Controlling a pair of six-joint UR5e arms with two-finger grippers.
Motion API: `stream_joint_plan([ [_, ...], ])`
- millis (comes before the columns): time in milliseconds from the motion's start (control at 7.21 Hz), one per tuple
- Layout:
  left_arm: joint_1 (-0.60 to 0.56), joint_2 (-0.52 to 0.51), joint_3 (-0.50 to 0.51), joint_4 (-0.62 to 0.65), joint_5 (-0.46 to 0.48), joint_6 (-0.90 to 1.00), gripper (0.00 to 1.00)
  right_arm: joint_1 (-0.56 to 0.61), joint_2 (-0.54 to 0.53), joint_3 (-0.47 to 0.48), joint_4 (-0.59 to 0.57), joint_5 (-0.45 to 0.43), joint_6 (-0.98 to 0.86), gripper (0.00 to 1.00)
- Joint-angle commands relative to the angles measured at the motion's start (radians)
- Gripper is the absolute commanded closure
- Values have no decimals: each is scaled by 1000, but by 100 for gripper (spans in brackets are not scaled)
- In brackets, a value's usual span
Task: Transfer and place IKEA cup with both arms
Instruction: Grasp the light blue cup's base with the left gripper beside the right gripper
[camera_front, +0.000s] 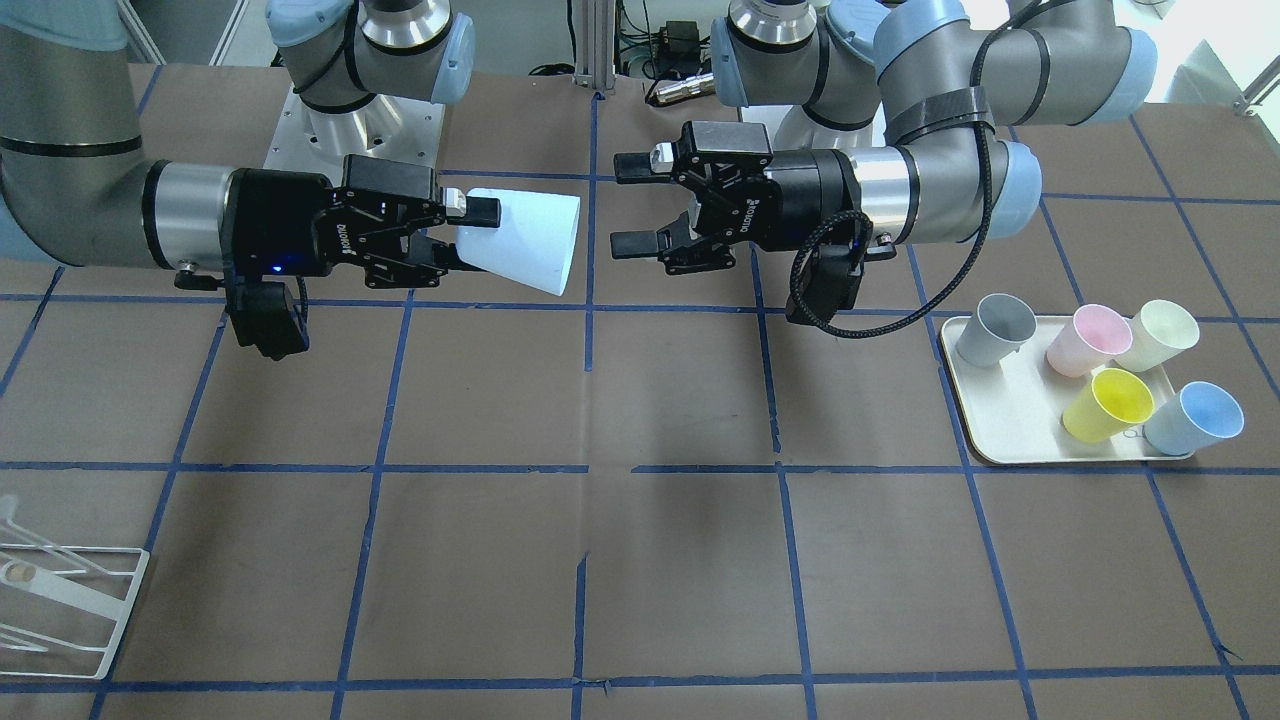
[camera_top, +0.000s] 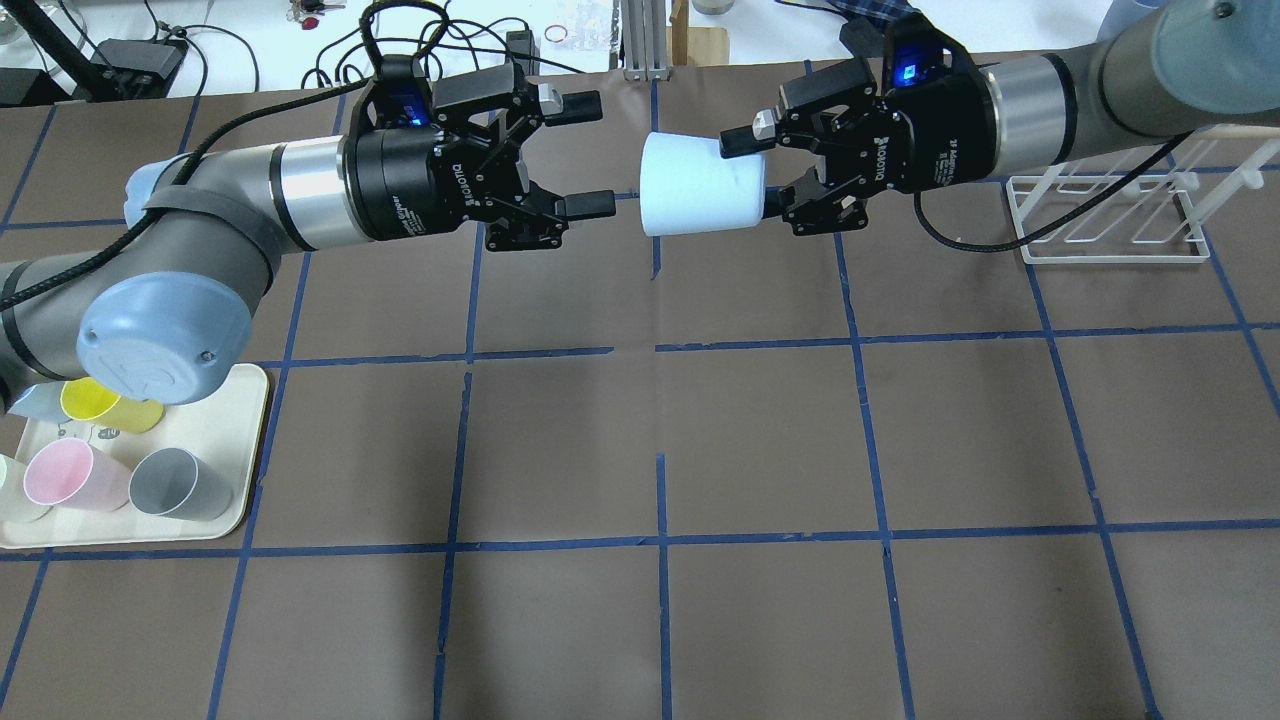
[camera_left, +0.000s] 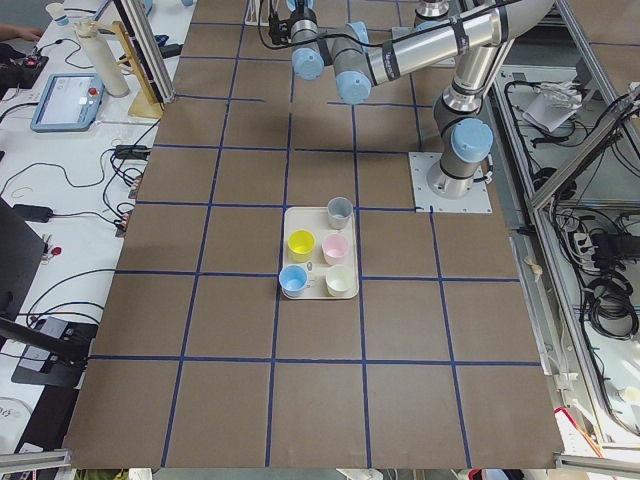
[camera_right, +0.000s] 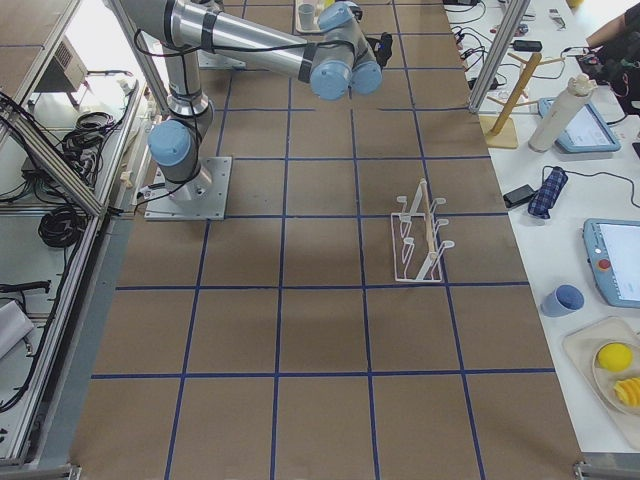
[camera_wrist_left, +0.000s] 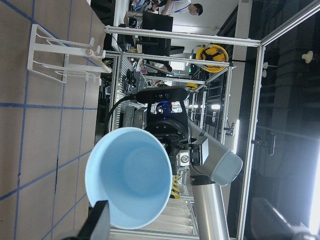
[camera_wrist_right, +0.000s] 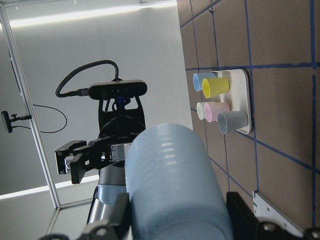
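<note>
The pale blue IKEA cup (camera_top: 700, 185) hangs on its side above the table's far middle, also in the front view (camera_front: 525, 240). My right gripper (camera_top: 752, 175) is shut on its narrow base end, in the front view (camera_front: 465, 235) on the left. The cup's open mouth faces my left gripper (camera_top: 592, 155), which is open and empty, a small gap away; the front view shows it (camera_front: 627, 205) on the right. The left wrist view looks into the cup's mouth (camera_wrist_left: 127, 175). The right wrist view shows the cup's body (camera_wrist_right: 170, 185) between the fingers (camera_wrist_right: 240, 215).
A cream tray (camera_top: 250, 440) under my left arm holds grey (camera_front: 992, 330), pink (camera_front: 1085, 340), cream (camera_front: 1160, 335), yellow (camera_front: 1108, 405) and a twin blue cup (camera_front: 1195, 418). A white wire rack (camera_top: 1110, 215) stands below my right arm, also in the front view (camera_front: 60, 600).
</note>
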Motion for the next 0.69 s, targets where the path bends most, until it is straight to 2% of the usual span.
stream_joint_plan([
  [0,-13,4,-3,28,-2,1,0,65,3,0,-10,43,0,47],
  [277,-29,4,-4,29,-2,1,0,76,1,0,-9,48,0,45],
  [416,-35,1,-4,29,-2,1,12,85,4,0,-10,47,0,40],
  [555,-35,11,-6,29,-1,-6,51,87,6,0,-12,47,0,35],
])
